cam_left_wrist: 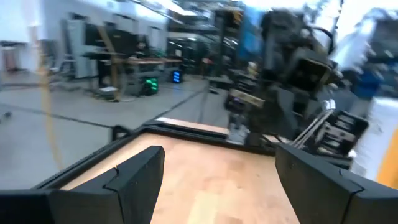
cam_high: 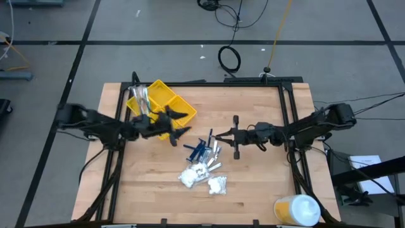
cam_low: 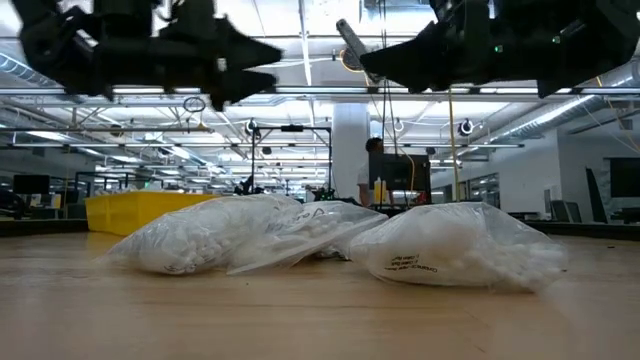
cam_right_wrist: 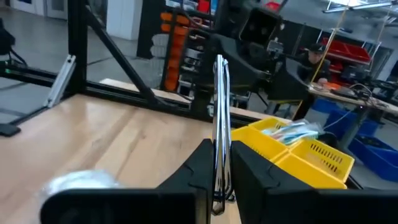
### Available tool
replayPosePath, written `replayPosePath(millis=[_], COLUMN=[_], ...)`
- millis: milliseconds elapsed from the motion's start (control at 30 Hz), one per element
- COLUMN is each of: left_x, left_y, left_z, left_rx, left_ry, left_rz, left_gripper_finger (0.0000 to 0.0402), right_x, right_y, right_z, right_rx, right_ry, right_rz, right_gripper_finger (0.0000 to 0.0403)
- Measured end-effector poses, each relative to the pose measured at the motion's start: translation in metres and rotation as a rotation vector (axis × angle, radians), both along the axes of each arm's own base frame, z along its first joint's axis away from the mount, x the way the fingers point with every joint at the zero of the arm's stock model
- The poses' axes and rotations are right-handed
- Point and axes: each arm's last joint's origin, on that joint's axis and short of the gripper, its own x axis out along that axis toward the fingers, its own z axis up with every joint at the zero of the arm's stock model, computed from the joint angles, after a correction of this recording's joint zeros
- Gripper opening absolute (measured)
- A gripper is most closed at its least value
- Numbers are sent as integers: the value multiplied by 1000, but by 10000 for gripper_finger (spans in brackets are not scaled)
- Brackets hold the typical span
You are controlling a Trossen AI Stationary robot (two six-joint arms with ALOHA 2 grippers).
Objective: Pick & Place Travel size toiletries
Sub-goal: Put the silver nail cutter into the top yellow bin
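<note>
The toiletries lie in a heap at mid-table: dark blue sticks (cam_high: 199, 149), silvery packets (cam_high: 216, 158) and two clear bags of white lumps (cam_high: 192, 177) (cam_high: 218, 185), which fill the low view (cam_low: 205, 236) (cam_low: 462, 246). My right gripper (cam_high: 216, 135) hovers just right of the heap, shut on one silvery-clear packet (cam_right_wrist: 219, 106). My left gripper (cam_high: 185, 123) is open and holds nothing, raised beside the right corner of the yellow tray (cam_high: 166, 96); its fingers (cam_left_wrist: 140, 177) frame bare table. Several packets lie in the tray (cam_right_wrist: 297, 132). My right gripper pinches the silvery-clear packet between its two fingers at the packet's lower end (cam_right_wrist: 217, 177). The fingers (cam_right_wrist: 202, 168) come level from the table's right. The packet is lifted clear and stands upright above them, thin edge toward the wrist camera; it shows in the low view (cam_low: 350, 42).
A large white-and-yellow round container (cam_high: 297, 209) stands at the table's near right corner. A black frame (cam_high: 288, 107) runs along the table's edges. Bare wood lies near the front edge and on the right half. A person (cam_low: 372, 170) stands in the room beyond.
</note>
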Motion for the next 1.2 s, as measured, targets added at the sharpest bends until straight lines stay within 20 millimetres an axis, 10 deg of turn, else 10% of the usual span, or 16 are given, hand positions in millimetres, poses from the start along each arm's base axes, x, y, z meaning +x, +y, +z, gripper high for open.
replayPosePath(millis=[367, 1200], left_x=[84, 92], left_y=[-24, -25], left_z=[18, 27], left_rx=[96, 131], left_ry=[29, 37], left_rz=[-122, -130], left_gripper_finger=[296, 296], right_x=[2, -10], right_y=[4, 1], right_z=[-1, 16], right_rx=[-21, 3], right_ry=[-24, -16], right_rz=[20, -137], right_gripper_finger=[26, 26])
